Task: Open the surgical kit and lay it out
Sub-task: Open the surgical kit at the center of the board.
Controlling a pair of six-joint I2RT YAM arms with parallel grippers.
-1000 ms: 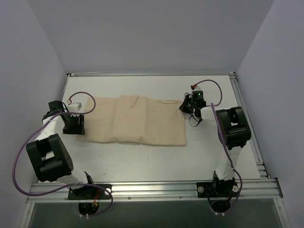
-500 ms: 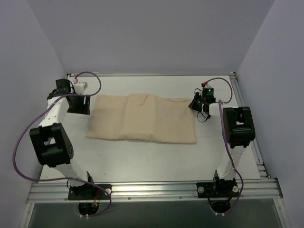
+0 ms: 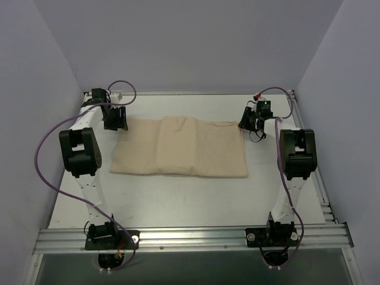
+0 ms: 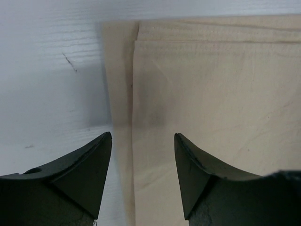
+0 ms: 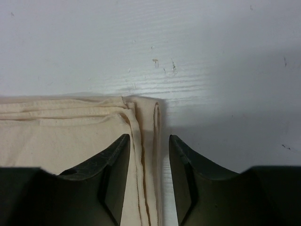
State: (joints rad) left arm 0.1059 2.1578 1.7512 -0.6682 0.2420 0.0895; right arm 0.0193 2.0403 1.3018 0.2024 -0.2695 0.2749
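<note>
The surgical kit (image 3: 178,148) lies in the middle of the white table as a folded beige cloth wrap, a flat rectangle with creases. My left gripper (image 3: 117,119) hovers at its far left corner. In the left wrist view the gripper (image 4: 142,137) is open, and the layered left edge of the wrap (image 4: 211,94) runs between its fingers. My right gripper (image 3: 247,119) is at the far right corner. It (image 5: 148,137) is open too, and the wrap's folded right hem (image 5: 70,132) lies in the gap without being pinched.
The white table (image 3: 178,202) ends in an aluminium rail (image 3: 190,237) at the near edge, where both arm bases are bolted. More rails border the far and right sides. Grey walls close in on the left, back and right. Purple cables loop off both arms.
Both grippers moved towards the far side of the table. The wrap slid right and back with the right gripper, which was shut on its corner and has now opened.
</note>
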